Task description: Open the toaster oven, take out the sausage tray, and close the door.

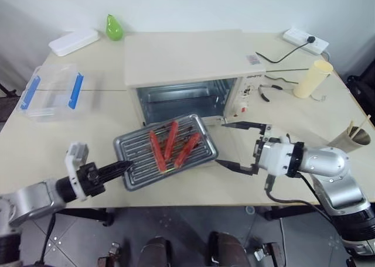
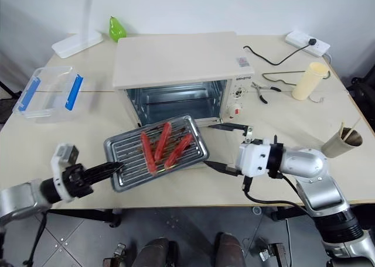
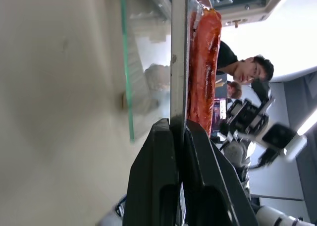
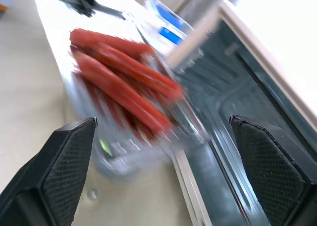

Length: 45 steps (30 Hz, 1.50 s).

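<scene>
Toaster oven [image 1: 193, 59]: cream-white casing, grey metallic interior, one small red light on the control side.
Sausage tray [image 1: 135, 156]: silver metal, ribbed pattern of parallel bars; three red-orange sausages [image 1: 173, 145] on it.
Left tool [image 1: 120, 168]: black fingers, white block behind them on the wrist.
Right tool [image 1: 237, 147]: black fingers, white and silver body; finger pads [image 4: 69, 161] show a fine black cross-hatch texture.
Table [image 1: 70, 138]: pale beige, plain.
Clear plastic box [image 1: 51, 94]: transparent with blue clips.
Pear-shaped object [image 1: 113, 27]: bright green.
Tall cup [image 1: 312, 78]: pale yellow.
Power strip [image 1: 304, 41]: white, black cable.
</scene>
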Motion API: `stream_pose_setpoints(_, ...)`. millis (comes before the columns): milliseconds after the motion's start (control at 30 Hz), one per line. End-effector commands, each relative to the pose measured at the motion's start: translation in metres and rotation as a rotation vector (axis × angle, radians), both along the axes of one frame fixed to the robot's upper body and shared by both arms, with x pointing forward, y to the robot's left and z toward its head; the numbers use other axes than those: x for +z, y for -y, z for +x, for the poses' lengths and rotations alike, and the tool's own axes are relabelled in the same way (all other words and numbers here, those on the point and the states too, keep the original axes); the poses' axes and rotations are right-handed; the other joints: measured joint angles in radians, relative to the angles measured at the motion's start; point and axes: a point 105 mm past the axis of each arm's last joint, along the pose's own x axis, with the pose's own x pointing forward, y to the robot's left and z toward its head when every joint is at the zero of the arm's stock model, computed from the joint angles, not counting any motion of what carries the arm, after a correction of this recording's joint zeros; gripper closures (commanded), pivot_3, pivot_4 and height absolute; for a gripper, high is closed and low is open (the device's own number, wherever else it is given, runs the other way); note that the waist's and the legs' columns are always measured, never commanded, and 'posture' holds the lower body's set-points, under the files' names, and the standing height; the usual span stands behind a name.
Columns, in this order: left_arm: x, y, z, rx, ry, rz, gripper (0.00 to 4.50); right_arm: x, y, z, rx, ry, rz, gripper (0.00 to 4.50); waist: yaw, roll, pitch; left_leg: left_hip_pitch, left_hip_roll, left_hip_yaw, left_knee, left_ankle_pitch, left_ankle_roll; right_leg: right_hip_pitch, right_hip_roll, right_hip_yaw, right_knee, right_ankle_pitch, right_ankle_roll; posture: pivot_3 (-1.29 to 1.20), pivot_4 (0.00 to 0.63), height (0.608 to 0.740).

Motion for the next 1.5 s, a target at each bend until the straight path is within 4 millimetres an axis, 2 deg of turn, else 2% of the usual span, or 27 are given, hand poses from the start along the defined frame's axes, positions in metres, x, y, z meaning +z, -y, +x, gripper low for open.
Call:
stream_pose_setpoints(33,0.016,-0.009,-0.014,0.038,0.095,-0.093,4.50,0.003,0.020,0.005,-0.057,-0.048,0.034,0.02,0.002,0.000,0.000,0.000,0.000,0.000,0.000,0.000,0.000,0.000,0.000,0.000,0.000,0.000,0.000,0.00,0.150,0.740)
stream_pose_setpoints(267,-0.001,-0.026,-0.048,0.205,0.052,-0.114,4.50,-0.014,0.050,0.017,-0.192,-0.252,0.162,0.02,0.007,0.000,0.000,0.000,0.000,0.002,0.000,0.000,0.001,0.000,0.000,0.005,-0.003,0.000,0.000,0.00,0.150,0.740)
stream_pose_setpoints(367,-0.006,-0.036,-0.060,0.296,0.043,-0.137,4.50,-0.026,0.062,0.021,-0.224,-0.380,0.200,0.58,0.006,0.000,0.000,0.000,0.000,0.002,0.000,-0.001,0.001,0.000,0.001,0.006,-0.003,0.000,-0.001,0.00,0.150,0.740)
stream_pose_setpoints(500,-0.009,-0.042,-0.073,0.409,0.072,-0.177,4.50,-0.055,0.077,0.024,-0.275,-0.528,0.107,1.78,0.004,0.000,0.000,0.000,0.000,0.004,0.000,-0.002,0.003,0.000,0.001,0.007,-0.005,0.000,-0.001,0.00,0.150,0.740)
stream_pose_setpoints(767,-0.020,-0.043,-0.089,0.584,0.080,-0.249,4.50,-0.074,0.079,0.032,-0.253,-0.649,0.045,4.42,0.004,0.000,0.000,0.000,0.000,0.006,0.001,-0.002,0.004,0.000,0.001,0.010,-0.006,-0.001,-0.001,0.00,0.150,0.740)
stream_pose_setpoints(867,-0.025,-0.043,-0.092,0.650,0.072,-0.270,4.50,-0.078,0.072,0.032,-0.206,-0.733,0.058,4.47,0.004,0.000,0.000,0.000,0.000,0.006,0.001,-0.002,0.004,0.000,0.001,0.010,-0.006,0.000,-0.001,0.00,0.150,0.740)
stream_pose_setpoints(1133,-0.035,-0.045,-0.087,0.773,0.052,-0.298,4.50,-0.070,0.047,0.047,-0.110,-0.734,0.167,4.47,0.007,0.000,0.000,-0.001,0.000,0.006,0.002,-0.003,0.005,0.000,0.001,0.010,-0.007,0.000,-0.001,0.00,0.150,0.740)
stream_pose_setpoints(1233,-0.035,-0.046,-0.086,0.787,0.052,-0.300,4.50,-0.050,0.037,0.045,-0.028,-0.727,0.261,4.47,0.005,0.000,0.000,-0.001,0.000,0.006,0.002,-0.003,0.006,0.000,0.001,0.011,-0.008,0.000,-0.001,0.00,0.150,0.740)
stream_pose_setpoints(1400,-0.030,-0.051,-0.084,0.812,0.093,-0.314,4.50,-0.031,0.037,0.042,0.000,-0.739,0.309,4.47,0.006,0.000,0.000,-0.001,0.000,0.006,0.002,-0.003,0.006,0.000,0.001,0.011,-0.008,0.000,-0.001,0.00,0.150,0.740)
stream_pose_setpoints(1500,-0.029,-0.052,-0.085,0.809,0.102,-0.314,4.50,0.003,0.038,0.041,0.058,-0.684,0.416,4.47,0.006,0.000,0.000,-0.002,0.000,0.006,0.002,-0.003,0.006,0.000,0.001,0.011,-0.008,0.000,-0.001,0.00,0.150,0.740)
